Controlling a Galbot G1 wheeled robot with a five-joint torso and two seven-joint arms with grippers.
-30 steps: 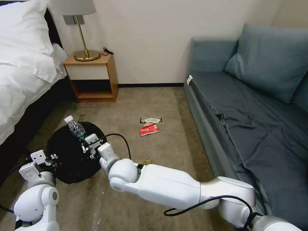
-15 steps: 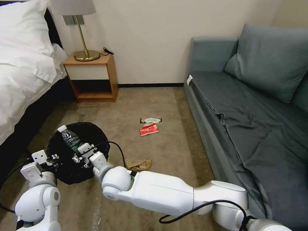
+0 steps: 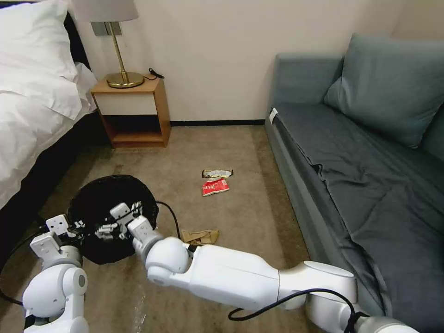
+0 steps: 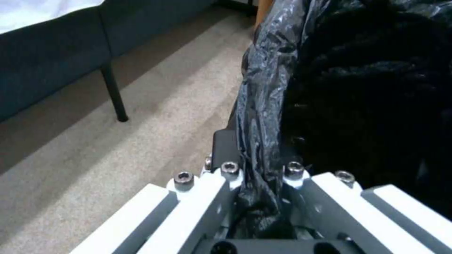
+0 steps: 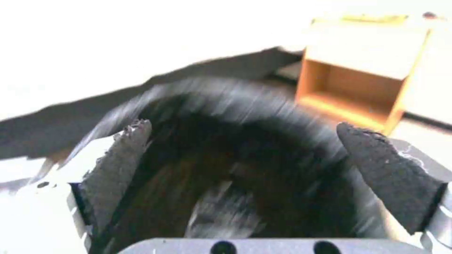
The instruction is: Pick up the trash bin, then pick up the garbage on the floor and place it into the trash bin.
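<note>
The trash bin [image 3: 99, 208] is the landmark here: it is sitting tilted at the robot's left front, its black liner gaping toward the head camera, and the left gripper [image 4: 256, 197] is pinching the left rim, liner bunched between its closed fingers. The right arm is reaching across from the robot's right so that the right gripper [image 3: 111, 224] is hanging over the bin's mouth, jaws spread wide with nothing between the pads [image 5: 118, 165]; the right wrist view is looking nearly level across the dark bag, where a pale blurred shape low inside may be a dropped piece, though I cannot tell what it is.

Beyond the bin, away from the robot, the red-and-white snack packet [image 3: 215, 187] and the gold-and-dark bar wrapper [image 3: 217, 173] are lying just beside each other on the carpet, and the crumpled brown paper bag [image 3: 200, 237] is lying near the bin's right side, beside the right forearm.

Doing this step well probably means lifting the open gripper straight up clear of the rim before swinging out, so a finger is not snagging the liner, while the left gripper is keeping the bin steady and its mouth facing up.
</note>
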